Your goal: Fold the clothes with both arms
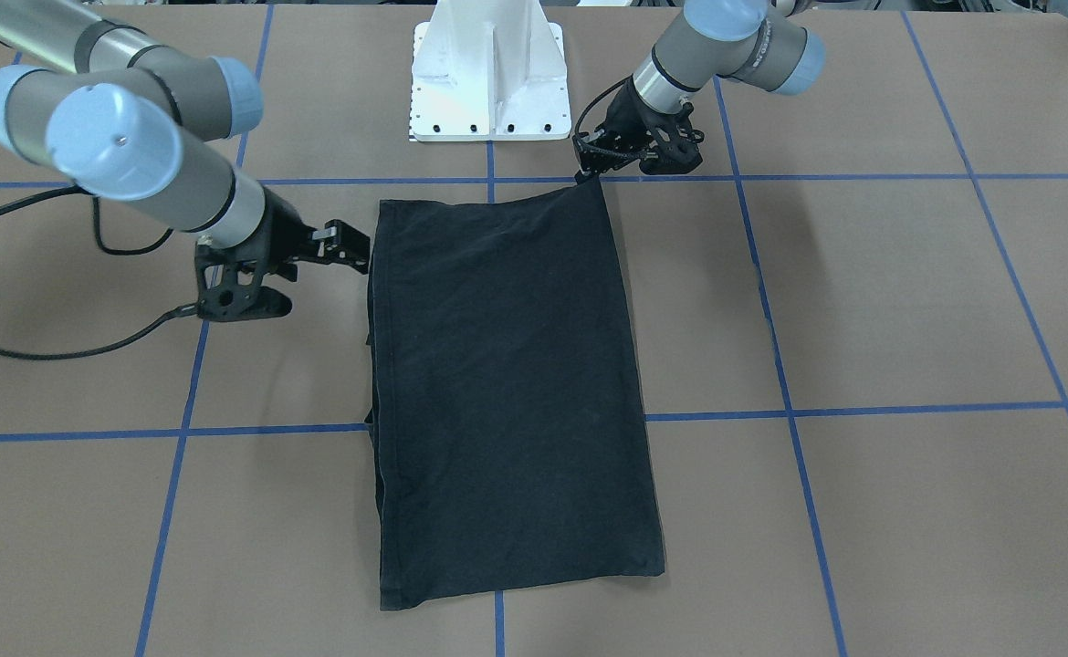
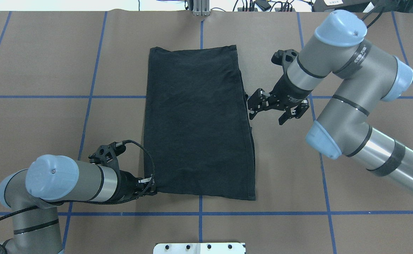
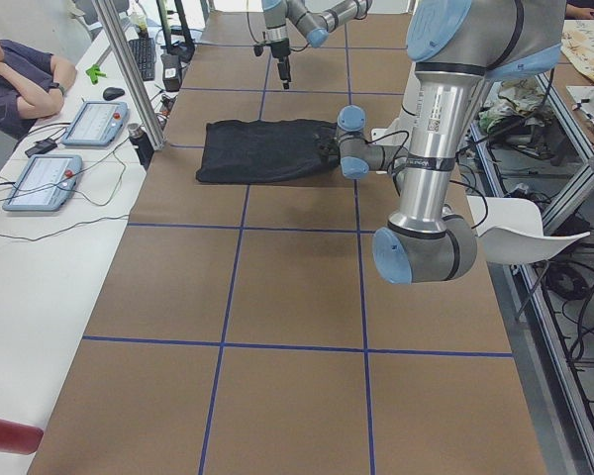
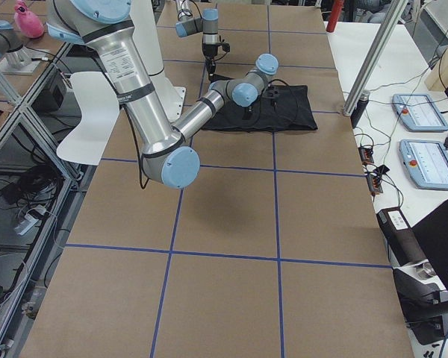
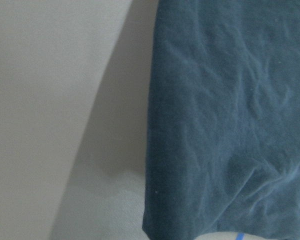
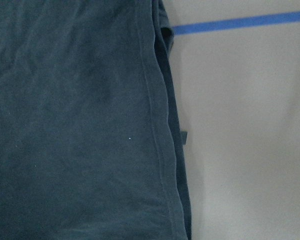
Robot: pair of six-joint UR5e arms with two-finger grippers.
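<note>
The black T-shirt (image 1: pixel 507 383) (image 2: pixel 199 123) lies flat on the table, folded into a long rectangle, with no graphic showing. My left gripper (image 1: pixel 589 172) (image 2: pixel 153 188) sits low at the shirt's corner nearest the robot, its fingers close together over the cloth. My right gripper (image 1: pixel 356 248) (image 2: pixel 251 105) is open just beside the shirt's long edge, a small gap away and holding nothing. The left wrist view shows the shirt's corner and side edge (image 5: pixel 230 125). The right wrist view shows the hemmed, layered edge (image 6: pixel 70 125). Neither wrist view shows fingers.
The white base pedestal (image 1: pixel 488 82) (image 2: pixel 199 248) stands at the robot's side of the table. Blue tape lines (image 2: pixel 86 96) grid the brown tabletop. A seated person (image 3: pixel 20 74) and control tablets (image 3: pixel 94 124) are on a side desk. A white chair (image 3: pixel 525 237) stands off the table.
</note>
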